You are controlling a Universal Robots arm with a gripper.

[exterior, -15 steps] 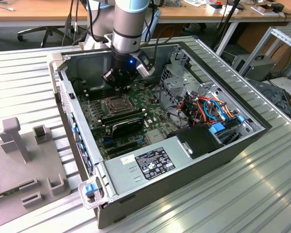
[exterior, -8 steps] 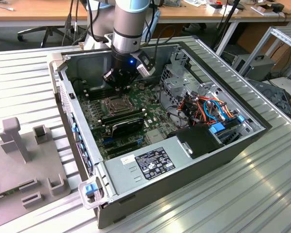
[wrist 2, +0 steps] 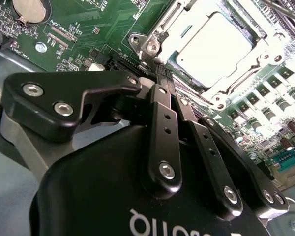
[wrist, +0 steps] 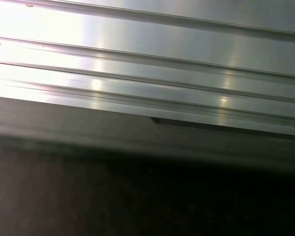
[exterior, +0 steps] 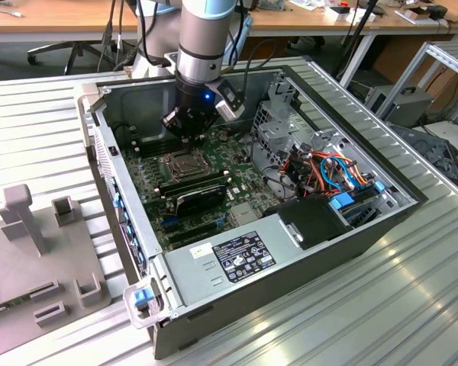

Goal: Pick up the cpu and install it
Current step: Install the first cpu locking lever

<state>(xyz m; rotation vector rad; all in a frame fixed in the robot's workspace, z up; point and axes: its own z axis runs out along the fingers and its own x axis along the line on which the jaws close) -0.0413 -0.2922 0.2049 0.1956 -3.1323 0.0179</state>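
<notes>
One open computer case point(exterior: 382, 221) lies on its side on the ribbed metal worktop point(exterior: 30, 145), and it holds a green motherboard point(exterior: 156, 183), a bundle of coloured cables point(exterior: 320, 171) toward the exterior view's right, and a labelled grey power supply point(exterior: 229, 263) along its near edge. On the motherboard sits the socket point(exterior: 178, 162) with its shiny metal frame; in the second wrist view the cpu point(wrist 2: 214, 49) lies flat inside that frame point(wrist 2: 157, 42), its pale silver top facing up. Long black memory sticks point(exterior: 195, 185) stand just beside the socket on its near side.

The fingers point(wrist 2: 160, 81) are clenched together with nothing between them, their tips hanging just off the corner of the socket frame, close to the cpu but apart from it. The gripper point(exterior: 189, 128) points straight down into the case, over the far part of the motherboard, with the arm point(exterior: 206, 34) rising upright above it. A grey fixture plate point(exterior: 38, 267) with upright blocks rests on the worktop at the exterior view's left.
</notes>
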